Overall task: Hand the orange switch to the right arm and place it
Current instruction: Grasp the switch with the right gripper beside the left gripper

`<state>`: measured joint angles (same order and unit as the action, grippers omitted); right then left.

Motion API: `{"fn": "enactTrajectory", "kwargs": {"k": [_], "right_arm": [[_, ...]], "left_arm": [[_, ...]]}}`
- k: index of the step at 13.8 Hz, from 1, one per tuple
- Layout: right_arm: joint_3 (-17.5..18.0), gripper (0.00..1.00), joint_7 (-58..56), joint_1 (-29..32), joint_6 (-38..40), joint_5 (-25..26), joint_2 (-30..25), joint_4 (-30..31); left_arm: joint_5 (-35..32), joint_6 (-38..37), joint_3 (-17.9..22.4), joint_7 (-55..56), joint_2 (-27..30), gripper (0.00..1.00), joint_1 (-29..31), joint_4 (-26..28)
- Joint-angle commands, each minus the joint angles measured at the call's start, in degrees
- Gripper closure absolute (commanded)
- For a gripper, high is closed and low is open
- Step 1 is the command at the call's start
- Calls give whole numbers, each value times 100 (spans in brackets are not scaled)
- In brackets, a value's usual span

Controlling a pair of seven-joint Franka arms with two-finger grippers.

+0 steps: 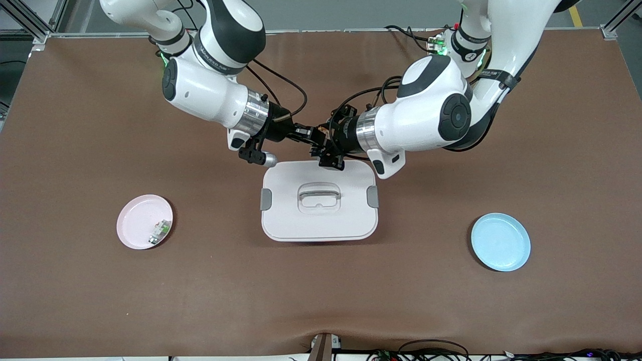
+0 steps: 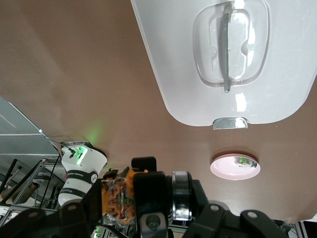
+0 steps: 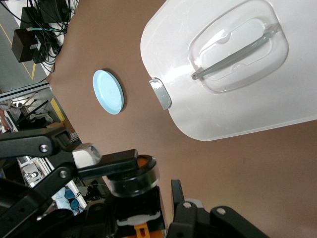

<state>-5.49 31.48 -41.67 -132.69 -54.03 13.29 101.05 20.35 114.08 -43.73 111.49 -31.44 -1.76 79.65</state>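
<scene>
Mid-handover above the white lidded box [image 1: 319, 200]: left gripper [image 1: 326, 136] clamps the orange switch [image 3: 133, 184], right gripper [image 1: 307, 132] closing around it, placing remains.

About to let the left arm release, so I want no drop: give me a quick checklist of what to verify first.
1. Left claw shut on the orange switch: ok.
2. Right claw at the switch: ok.
3. Right claw fully clamped: cannot tell.
4. Handover held over the table, above the white lidded box: ok.
5. Pink plate has bare space beside the green-and-white part: ok.
6. Blue plate unobstructed: ok.
</scene>
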Motion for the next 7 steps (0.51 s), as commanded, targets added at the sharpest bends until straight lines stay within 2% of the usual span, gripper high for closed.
{"fn": "enactTrajectory", "kwargs": {"k": [1, 2, 3, 4, 5, 7], "right_arm": [[-13, 55, 69, 97, 182, -81, -45, -41], [-13, 71, 69, 98, 173, -90, -46, -50], [-13, 79, 69, 98, 173, -90, -46, -50], [-13, 88, 78, 98, 173, -90, -46, -68], [-13, 97, 78, 98, 173, -90, -46, -85], [-13, 100, 87, 98, 173, -90, -46, -112]], "left_arm": [[109, 9, -4, 83, 15, 89, -17, -64], [109, 9, -4, 83, 15, 72, -17, -64], [109, 9, -4, 74, 24, 43, -17, -64], [109, 9, -4, 74, 24, 34, -17, -64], [101, 9, -4, 74, 33, 14, -17, -64], [109, 9, -12, 39, 50, 0, -17, -73]]}}
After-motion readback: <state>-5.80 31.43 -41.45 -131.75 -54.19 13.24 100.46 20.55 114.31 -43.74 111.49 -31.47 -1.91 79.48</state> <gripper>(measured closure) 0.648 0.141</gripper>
